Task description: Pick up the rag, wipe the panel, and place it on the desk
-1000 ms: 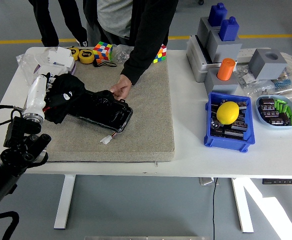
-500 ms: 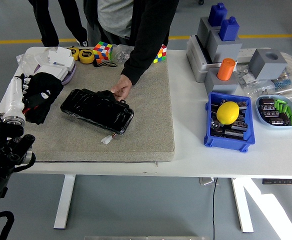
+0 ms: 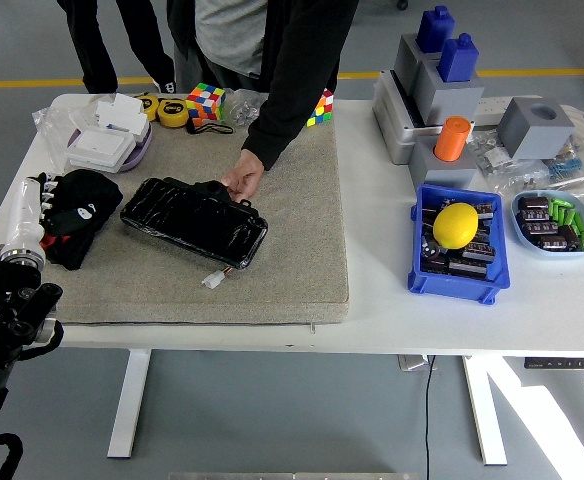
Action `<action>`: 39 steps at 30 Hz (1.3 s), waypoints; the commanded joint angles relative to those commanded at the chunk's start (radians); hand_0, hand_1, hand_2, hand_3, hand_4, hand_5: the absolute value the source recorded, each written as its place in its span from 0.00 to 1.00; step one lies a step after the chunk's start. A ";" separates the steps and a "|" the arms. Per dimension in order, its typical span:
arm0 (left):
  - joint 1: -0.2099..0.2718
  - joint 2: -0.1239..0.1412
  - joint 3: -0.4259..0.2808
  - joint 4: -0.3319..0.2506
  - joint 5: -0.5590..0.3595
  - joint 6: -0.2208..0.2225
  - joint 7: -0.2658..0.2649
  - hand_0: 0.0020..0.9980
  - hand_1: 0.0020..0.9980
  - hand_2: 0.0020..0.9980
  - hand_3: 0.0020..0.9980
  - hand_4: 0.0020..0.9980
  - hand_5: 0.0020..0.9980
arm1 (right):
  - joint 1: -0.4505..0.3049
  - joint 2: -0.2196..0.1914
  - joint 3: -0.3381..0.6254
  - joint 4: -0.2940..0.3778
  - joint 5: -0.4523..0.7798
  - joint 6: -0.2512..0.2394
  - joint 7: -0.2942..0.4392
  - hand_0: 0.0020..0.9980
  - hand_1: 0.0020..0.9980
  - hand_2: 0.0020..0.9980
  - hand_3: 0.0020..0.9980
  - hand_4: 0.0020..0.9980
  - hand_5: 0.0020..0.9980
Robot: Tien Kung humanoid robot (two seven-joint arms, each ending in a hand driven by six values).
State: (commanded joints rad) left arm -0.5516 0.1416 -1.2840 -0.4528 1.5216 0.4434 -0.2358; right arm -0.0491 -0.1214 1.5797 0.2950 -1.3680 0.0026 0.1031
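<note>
Left hand [image 3: 47, 205]: white, at the left end of the worktop [image 3: 392, 270], over the left edge of the grey mat [image 3: 302, 230]; fingers opening, letting go of the rag.
Rag [image 3: 80, 215]: black cloth, bunched under and just right of the left hand, lying on the mat's left edge; apart from the panel by a narrow strip of mat.
Panel [image 3: 194, 220]: glossy black, oblong, flat on the mat to the right of the left hand, its long axis running down toward the right; a small white connector [image 3: 212, 280] lies just off its near right corner.
Person's hand [image 3: 240, 180]: reaches in from the far side, fingertips on the panel's far right edge; black sleeve above it.
Right hand: out of view.
Beyond the left hand: a white box [image 3: 102, 140] on a pale dish, yellow tape measures [image 3: 172, 110] and a colour cube [image 3: 205, 102] along the far edge.
Far right of the left hand: blue bin [image 3: 427, 280] with a yellow ball [image 3: 455, 224] on top of dark parts; an oval blue tray [image 3: 523, 234] of small parts; grey blocks with an orange cylinder [image 3: 452, 138] and blue bricks [image 3: 445, 42].
</note>
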 joint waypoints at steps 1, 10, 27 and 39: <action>0.001 0.000 -0.001 -0.002 0.001 -0.002 0.004 0.56 0.63 0.63 0.62 0.88 0.07 | 0.000 0.000 -0.001 0.000 0.000 0.000 0.000 0.56 0.57 0.50 0.52 0.89 0.38; 0.031 0.003 -0.013 -0.086 0.008 -0.036 0.074 0.90 0.99 1.00 1.00 1.00 0.37 | -0.002 0.001 0.002 0.002 -0.002 0.001 0.000 0.56 0.57 0.50 0.52 0.89 0.38; 0.178 -0.028 -0.122 -0.444 -0.365 0.033 -0.174 0.58 0.63 0.65 0.74 0.97 0.28 | -0.002 -0.003 -0.014 -0.003 0.006 0.002 0.002 0.56 0.57 0.50 0.52 0.89 0.38; 0.303 -0.048 -0.236 -0.554 -0.408 -0.030 -0.176 0.58 0.62 0.61 0.70 0.93 0.25 | 0.005 -0.005 -0.005 -0.025 -0.005 0.001 0.003 0.56 0.57 0.50 0.52 0.89 0.39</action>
State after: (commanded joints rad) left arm -0.2488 0.0935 -1.5196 -1.0072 1.1137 0.4132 -0.4120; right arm -0.0443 -0.1266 1.5750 0.2696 -1.3734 0.0038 0.1065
